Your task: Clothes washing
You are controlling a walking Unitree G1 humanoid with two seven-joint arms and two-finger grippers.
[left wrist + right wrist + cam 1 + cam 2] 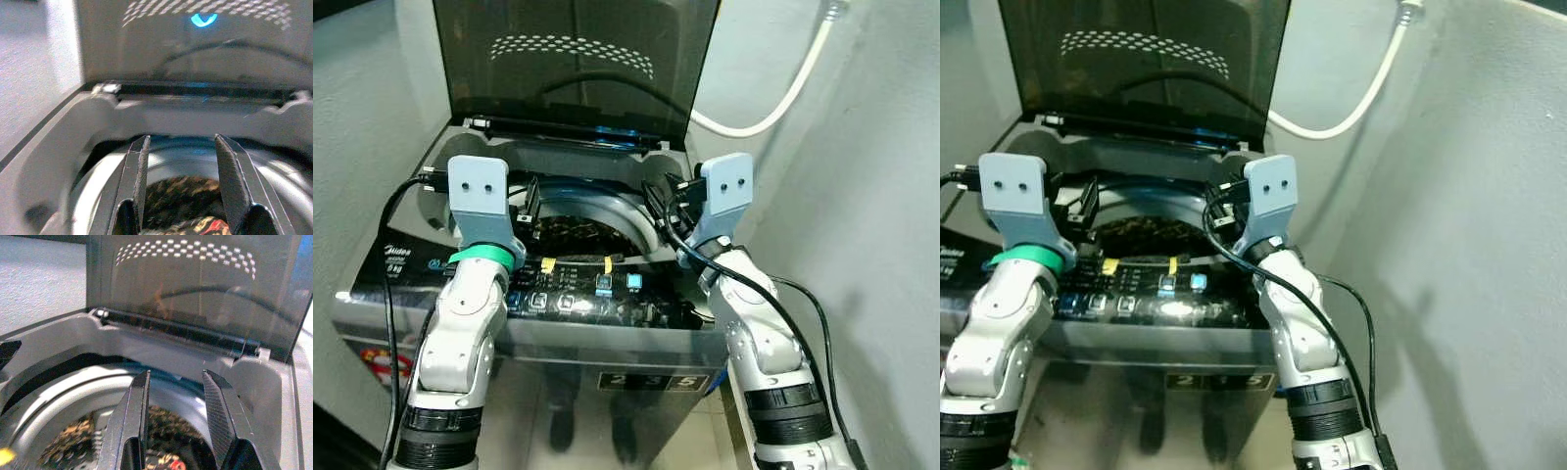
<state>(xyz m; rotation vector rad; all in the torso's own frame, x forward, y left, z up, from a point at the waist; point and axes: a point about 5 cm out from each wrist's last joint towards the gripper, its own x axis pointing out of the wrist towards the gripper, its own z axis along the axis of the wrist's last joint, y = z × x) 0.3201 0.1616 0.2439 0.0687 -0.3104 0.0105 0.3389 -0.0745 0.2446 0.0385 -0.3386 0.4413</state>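
The left gripper (181, 191) hangs over the left side of the washer's mouth, its two black fingers (132, 186) spread apart with nothing between them. The right gripper (176, 421) sits over the right side of the same opening, fingers likewise parted and empty. Both point forward and slightly upward over the drum (631, 211), level with each other and a little apart, each wrist capped by a grey-blue block with black cables trailing back along the silver arms.

Just below the fingertips, inside the drum, lies the laundry (183, 196): dark patterned cloth with gold flecks and a bit of red showing near the front. Neither gripper touches it.

Around them is the washer (636, 367), a grey top-loader standing in a corner. Its dark tinted lid (573, 59) stands raised, leaning back toward the wall. Along the front edge runs the control panel (578, 294), with a row of small lit buttons and two yellow tags just behind it. A white hose (783, 98) curves down the wall behind the right corner of the machine.
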